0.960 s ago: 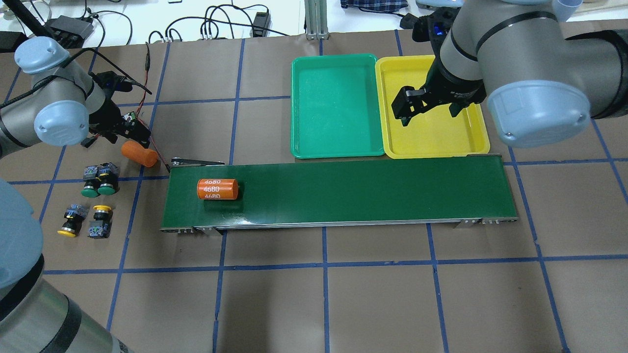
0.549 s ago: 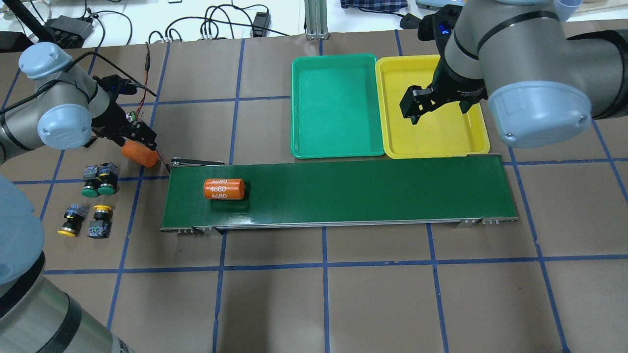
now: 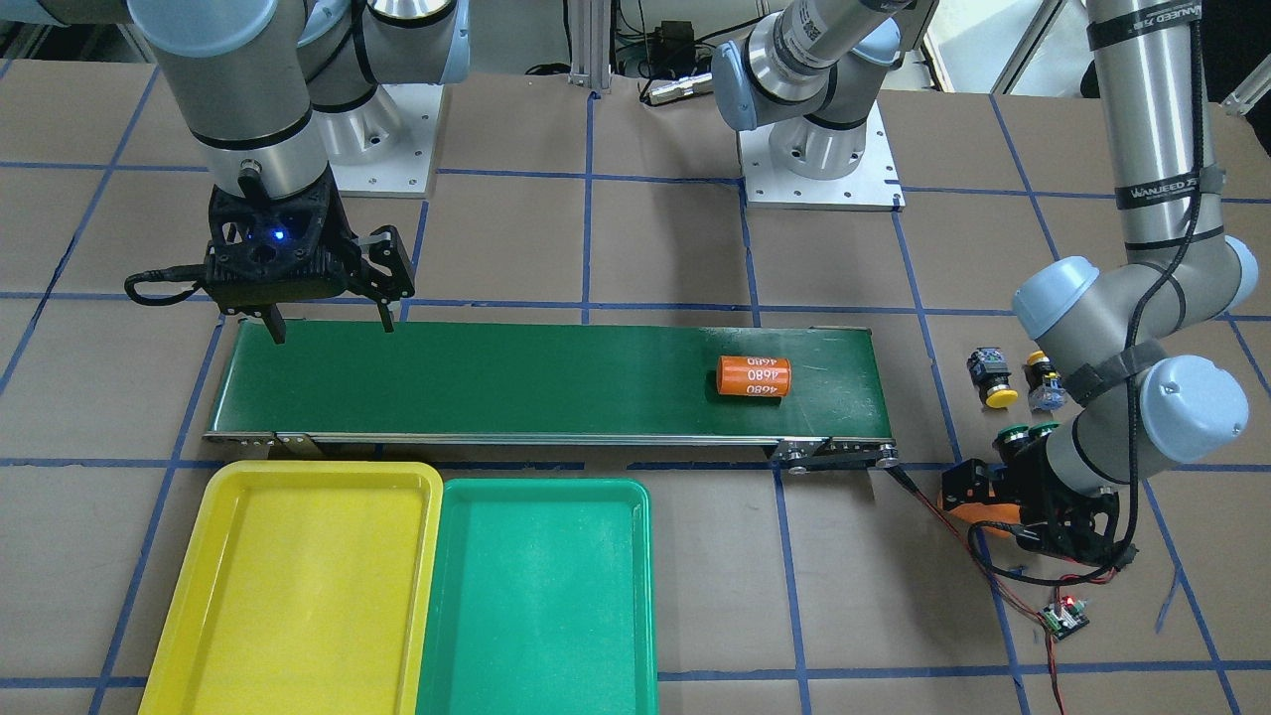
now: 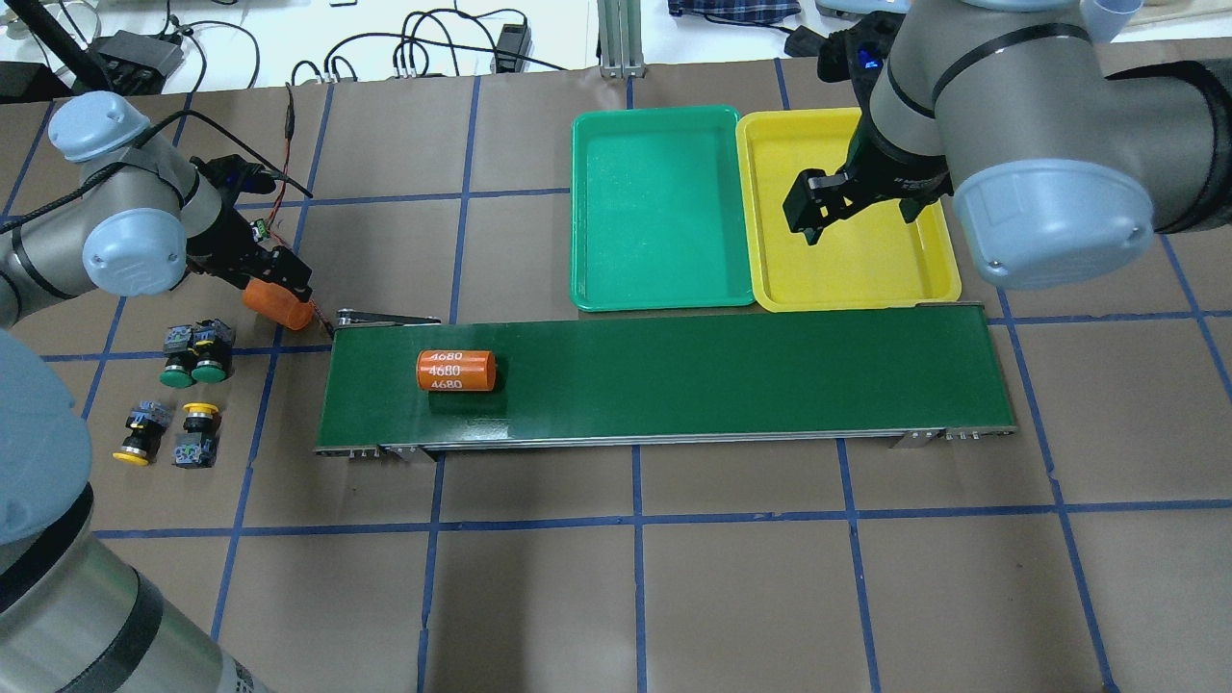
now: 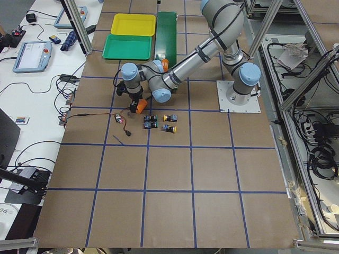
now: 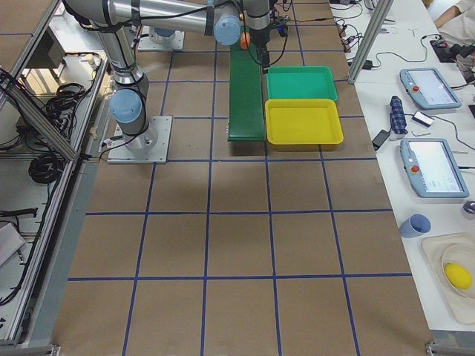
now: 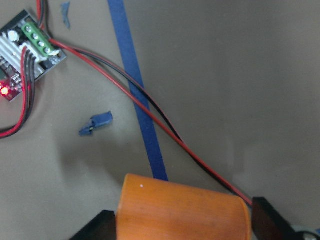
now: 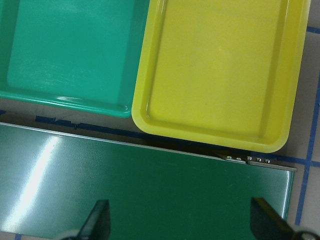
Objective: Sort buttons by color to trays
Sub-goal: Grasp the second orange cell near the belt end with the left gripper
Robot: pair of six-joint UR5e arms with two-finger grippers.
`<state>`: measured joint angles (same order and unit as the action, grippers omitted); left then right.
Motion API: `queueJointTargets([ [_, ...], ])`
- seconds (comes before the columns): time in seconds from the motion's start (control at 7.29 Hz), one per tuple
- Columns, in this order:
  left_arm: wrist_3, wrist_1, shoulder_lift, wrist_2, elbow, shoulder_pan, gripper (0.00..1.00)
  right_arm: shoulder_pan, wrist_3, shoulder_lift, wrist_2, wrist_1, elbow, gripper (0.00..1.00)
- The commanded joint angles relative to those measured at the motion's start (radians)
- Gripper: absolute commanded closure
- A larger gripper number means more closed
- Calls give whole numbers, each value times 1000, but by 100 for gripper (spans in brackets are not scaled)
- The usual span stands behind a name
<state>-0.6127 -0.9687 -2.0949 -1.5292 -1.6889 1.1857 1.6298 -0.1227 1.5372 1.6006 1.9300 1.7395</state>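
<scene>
Orange is what I see between the fingers of my left hand [image 4: 279, 289]: it is open around a plain orange cylinder [image 4: 276, 302] on the counter [image 4: 674, 577], near the left end of the conveyor belt [image 4: 722, 371]. In the left wrist view this cylinder [image 7: 182, 210] fills the bottom, with a dark finger on each side of it. A second orange cylinder with white digits [image 4: 455, 371] lies on the belt.

My right hand [image 4: 852, 212] hangs over the yellow tray [image 4: 938, 279] and the far end of the belt, fingers spread, holding nothing. The green tray [image 4: 577, 241] touches the yellow one on its side. Both trays have no buttons inside.

All four buttons are on the counter left of the belt. The two green buttons [image 4: 195, 351] lie touching each other, and the two yellow buttons [image 4: 164, 435] lie just in front of them, a little apart.
</scene>
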Motion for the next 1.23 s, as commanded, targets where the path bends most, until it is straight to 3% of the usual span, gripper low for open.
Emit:
queueJointTargets([
  [0.0,-1,-5,15,-29,8,6,0,1,-2,-5,-4,3,0,0],
  [1.1,1,-7,21,-39,-2,17,0,2,3,-26,-7,3,-5,0],
])
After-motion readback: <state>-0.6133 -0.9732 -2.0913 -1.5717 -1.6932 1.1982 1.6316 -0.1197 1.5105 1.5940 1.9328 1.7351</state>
